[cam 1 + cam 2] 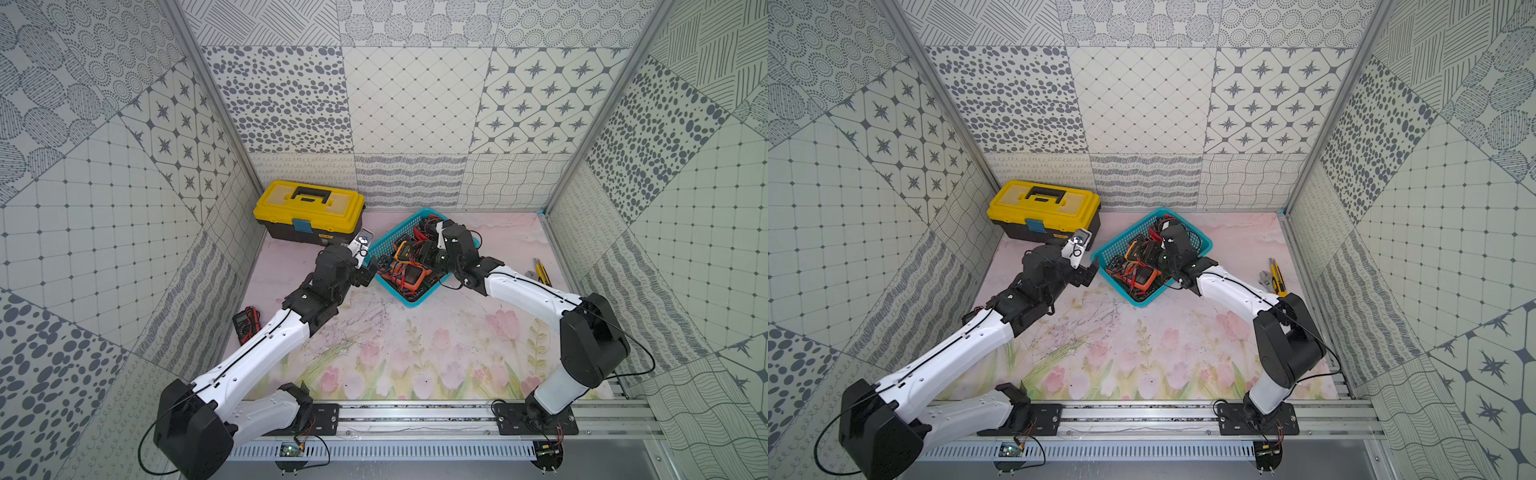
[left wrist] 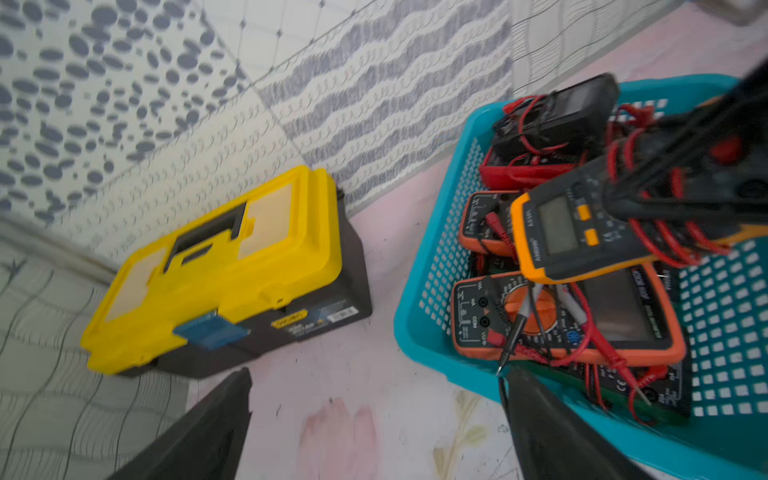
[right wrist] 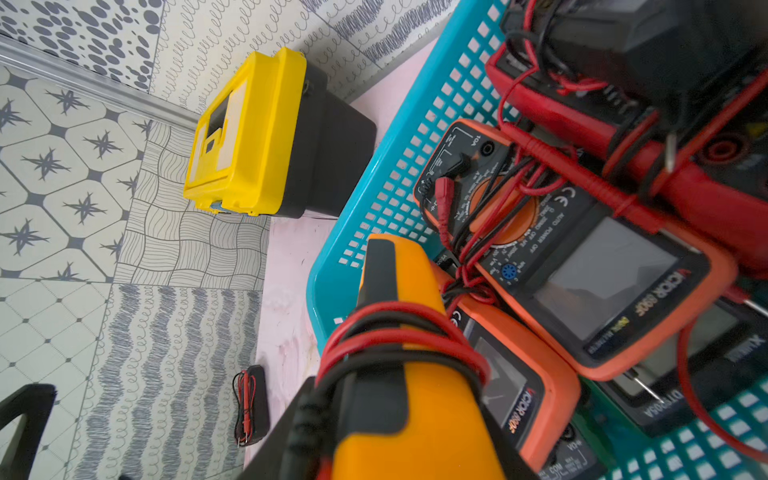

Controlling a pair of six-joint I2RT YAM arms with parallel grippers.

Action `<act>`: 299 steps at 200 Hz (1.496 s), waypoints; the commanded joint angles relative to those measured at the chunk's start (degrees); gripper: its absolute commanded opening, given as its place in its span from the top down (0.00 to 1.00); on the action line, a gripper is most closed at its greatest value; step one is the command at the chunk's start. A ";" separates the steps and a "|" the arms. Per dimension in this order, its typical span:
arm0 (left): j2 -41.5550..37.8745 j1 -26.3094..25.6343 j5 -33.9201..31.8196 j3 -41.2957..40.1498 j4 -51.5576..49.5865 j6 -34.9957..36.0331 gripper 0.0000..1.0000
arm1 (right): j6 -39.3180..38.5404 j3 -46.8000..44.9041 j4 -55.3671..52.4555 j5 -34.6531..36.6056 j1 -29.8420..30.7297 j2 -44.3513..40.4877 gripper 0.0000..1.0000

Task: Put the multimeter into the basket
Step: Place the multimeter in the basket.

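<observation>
The right tool [image 1: 422, 254] is clamped on the yellow-and-grey handheld multimeter [image 2: 561, 232], which has red and black leads wound round its body. It hangs inside the rectangular turquoise plastic basket with mesh walls [image 2: 432, 257], above the other meters piled there. Its long axis runs roughly left to right. The display end points left and dips a little, and the lead-wrapped end sits in the tool. The print along its edge is too blurred to read.

Below it lies an orange-framed meter [image 3: 602, 282] marked "VICTOR", with "AUTO POWER OFF" by the dial and "10A" at a socket. A second orange one [image 3: 523, 411] also says "VICTOR". A black meter [image 3: 665, 407] underneath reads "DT9205A".

The left tool [image 2: 378, 376] stands wide open and holds nothing, just left of the basket's near-left corner.

A black toolbox with a yellow lid [image 1: 309, 203] sits far left on the flowered pink table [image 1: 415, 353]; its front label is unreadable. A black multimeter wrapped in its leads [image 1: 246, 326] lies at the left edge, and a yellow utility knife [image 1: 540, 270] lies at the right.
</observation>
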 commanded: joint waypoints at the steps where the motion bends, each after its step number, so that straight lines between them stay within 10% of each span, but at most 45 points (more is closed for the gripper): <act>1: -1.38 10.23 -5.16 3.09 -33.33 -33.82 0.01 | 0.46 0.47 12.40 11.52 0.33 2.15 0.86; 103: -0.14 26.31 -4.78 -1.93 -37.15 -41.42 0.01 | 2.48 8.21 13.37 11.88 -0.35 14.84 0.76; 185: 0.68 32.30 -3.38 -0.45 -38.52 -39.42 0.01 | 1.90 2.12 5.54 13.11 -0.63 11.00 0.07; 299: 6.78 40.26 -2.66 0.92 -42.51 -43.70 0.02 | -5.22 -5.40 -0.87 18.14 -1.12 -4.96 0.01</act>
